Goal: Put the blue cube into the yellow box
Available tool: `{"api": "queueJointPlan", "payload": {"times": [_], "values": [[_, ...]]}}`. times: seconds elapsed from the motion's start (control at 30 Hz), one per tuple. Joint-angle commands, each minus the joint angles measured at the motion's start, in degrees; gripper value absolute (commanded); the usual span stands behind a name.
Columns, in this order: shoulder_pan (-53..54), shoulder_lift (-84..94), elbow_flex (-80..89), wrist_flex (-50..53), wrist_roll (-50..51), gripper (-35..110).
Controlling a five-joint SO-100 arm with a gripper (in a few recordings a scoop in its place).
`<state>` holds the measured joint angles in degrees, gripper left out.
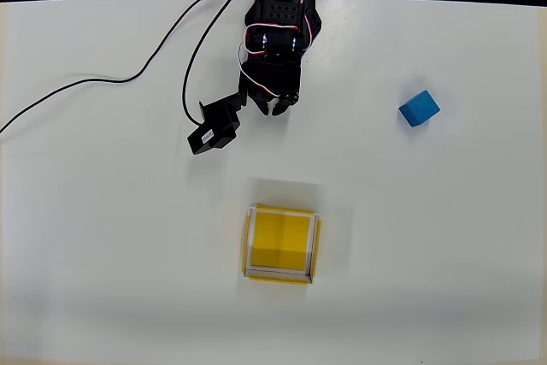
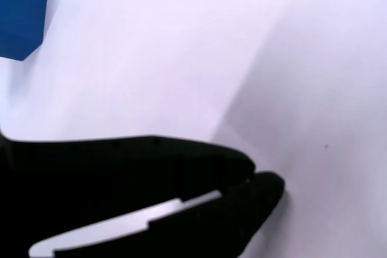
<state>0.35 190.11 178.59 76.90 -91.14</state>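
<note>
Plainly: blue cube small, matte, solid bright blue, lying turned on table; gripper jaws closed, empty.

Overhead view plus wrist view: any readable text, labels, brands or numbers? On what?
White label on the small black block beside the arm: print too small and blurred to read.
Blue cube: plain faces, no marking.
Yellow box: no marking.
End effector in the wrist view: no legible text.
Nothing else carries text.
</note>
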Motion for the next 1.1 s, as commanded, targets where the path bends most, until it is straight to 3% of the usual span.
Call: {"api": "queueJointPlan", "payload": {"times": [0.0,0.5,0.87,1.07], "values": [[1.4,1.2,1.7,0.8,-0.6,1],[0.3,-0.3,1.7,0.0,-2.2,0],[-4.6,-21.2,-10.1,-27.2,-1.8,1],[-12.0,-31.9,-24.7,-28.7,2.8,10]]}}
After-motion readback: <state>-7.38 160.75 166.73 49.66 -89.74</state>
